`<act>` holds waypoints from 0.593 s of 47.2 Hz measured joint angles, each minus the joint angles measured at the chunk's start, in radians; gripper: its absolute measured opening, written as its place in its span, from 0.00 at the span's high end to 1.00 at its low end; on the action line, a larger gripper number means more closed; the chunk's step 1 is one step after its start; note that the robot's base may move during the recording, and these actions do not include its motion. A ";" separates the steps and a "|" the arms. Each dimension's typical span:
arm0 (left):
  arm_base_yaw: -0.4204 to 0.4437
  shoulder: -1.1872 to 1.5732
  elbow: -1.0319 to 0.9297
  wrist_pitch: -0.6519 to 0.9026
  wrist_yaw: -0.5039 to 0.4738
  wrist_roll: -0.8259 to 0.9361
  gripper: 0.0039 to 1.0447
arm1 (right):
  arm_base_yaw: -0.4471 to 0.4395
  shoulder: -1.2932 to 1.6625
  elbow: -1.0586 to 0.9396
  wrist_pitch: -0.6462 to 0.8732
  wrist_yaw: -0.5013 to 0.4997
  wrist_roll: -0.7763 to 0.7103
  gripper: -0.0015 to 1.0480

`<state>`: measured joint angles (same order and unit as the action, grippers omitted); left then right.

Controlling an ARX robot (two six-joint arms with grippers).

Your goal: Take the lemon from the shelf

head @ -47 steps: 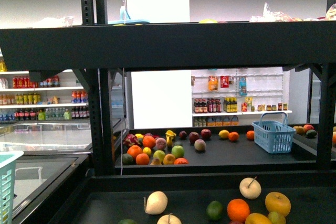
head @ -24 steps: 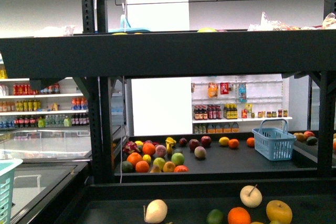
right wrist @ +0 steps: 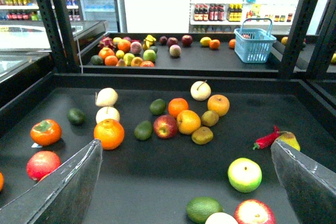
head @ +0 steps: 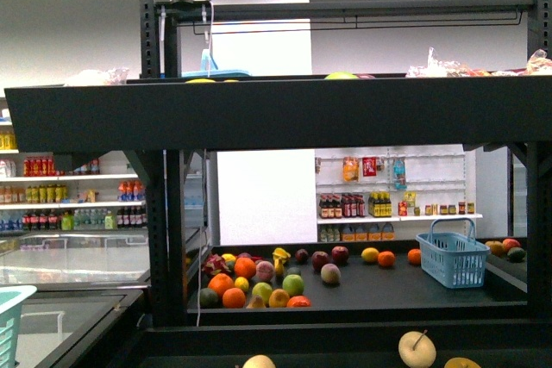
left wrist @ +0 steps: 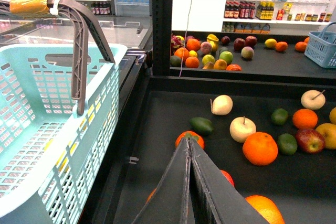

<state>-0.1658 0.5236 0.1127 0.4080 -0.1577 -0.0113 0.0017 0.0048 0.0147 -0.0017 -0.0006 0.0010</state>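
The shelf [head: 276, 114] is a black rack; its upper tray's front lip spans the front view. Over that lip peeks a bright yellow rounded top, the lemon [head: 341, 75] as far as I can tell; the rest of it is hidden. No arm shows in the front view. My left gripper [left wrist: 188, 141] is shut with nothing in it, above the lower tray [left wrist: 157, 114] near an orange-red fruit [left wrist: 184, 136]. My right gripper [right wrist: 185, 148] stands wide open over the same tray [right wrist: 157, 182], a green apple [right wrist: 244, 174] between its fingers and nothing held.
Many fruits lie on the lower tray: oranges [right wrist: 109, 134], cream apple-like fruits [right wrist: 106, 97], limes, red apples. A teal basket [left wrist: 47, 103] hangs beside the left arm. Black uprights [head: 164, 239] flank the opening. A farther rack holds fruit and a blue basket [head: 453, 256].
The front view has risen. The upper tray's lip sits lower in the picture, the rack's top bar has moved down too, and most fruit on the near tray has slid out below.
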 joint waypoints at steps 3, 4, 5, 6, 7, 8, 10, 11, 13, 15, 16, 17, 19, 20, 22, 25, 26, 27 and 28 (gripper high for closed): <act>0.021 -0.032 -0.013 -0.016 0.022 0.000 0.98 | 0.000 0.000 0.000 0.000 0.000 0.000 0.07; 0.027 -0.041 -0.018 -0.021 0.027 0.000 0.98 | 0.000 0.000 0.000 0.000 0.000 0.000 0.07; 0.032 -0.050 -0.021 -0.026 0.031 0.000 0.98 | 0.000 0.000 0.000 0.000 0.000 0.000 0.07; 0.037 -0.058 -0.025 -0.031 0.036 0.000 0.98 | 0.000 0.000 0.000 0.000 0.000 0.000 0.07; 0.042 -0.067 -0.029 -0.036 0.042 0.000 0.98 | 0.000 0.000 0.000 0.000 0.000 0.000 0.07; 0.047 -0.075 -0.032 -0.041 0.047 0.000 0.98 | 0.000 0.000 0.000 0.000 0.000 0.000 0.07; 0.080 -0.093 -0.039 -0.055 0.106 0.000 0.98 | 0.000 0.000 0.000 0.000 0.000 0.000 0.07; 0.103 -0.103 -0.042 -0.061 0.129 0.001 0.98 | 0.000 0.000 0.000 0.000 0.000 0.000 0.07; 0.136 -0.120 -0.049 -0.071 0.147 0.001 0.98 | 0.000 0.000 0.000 0.000 0.000 0.000 0.07; 0.154 -0.135 -0.053 -0.082 0.144 0.001 0.98 | 0.000 0.000 0.000 0.000 0.000 0.000 0.07; 0.158 -0.142 -0.055 -0.086 0.145 0.001 0.98 | 0.000 0.000 0.000 0.000 0.000 0.000 0.07; 0.159 -0.150 -0.056 -0.091 0.150 0.001 0.98 | 0.000 0.000 0.000 0.000 0.000 0.000 0.07; 0.159 -0.164 -0.061 -0.100 0.157 0.001 0.98 | 0.000 0.000 0.000 0.000 0.000 0.000 0.07; 0.160 -0.172 -0.063 -0.105 0.158 0.001 0.98 | 0.000 0.000 0.000 0.000 0.000 0.000 0.07; 0.161 -0.188 -0.067 -0.118 0.158 0.001 0.98 | 0.000 0.000 0.000 0.000 0.000 0.000 0.07; 0.161 -0.207 -0.071 -0.130 0.158 0.001 0.98 | 0.000 0.000 0.000 0.000 0.000 0.000 0.07; 0.161 -0.212 -0.078 -0.121 0.158 0.001 0.98 | 0.000 0.000 0.000 0.000 0.000 0.000 0.07; 0.161 -0.219 -0.087 -0.113 0.158 0.001 0.98 | 0.000 0.000 0.000 0.000 0.000 0.000 0.07; 0.161 -0.225 -0.096 -0.113 0.158 0.001 0.98 | 0.000 0.000 0.000 0.000 0.000 0.000 0.07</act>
<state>-0.0044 0.2985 0.0170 0.2947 -0.0002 -0.0101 0.0017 0.0048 0.0147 -0.0017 -0.0006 0.0010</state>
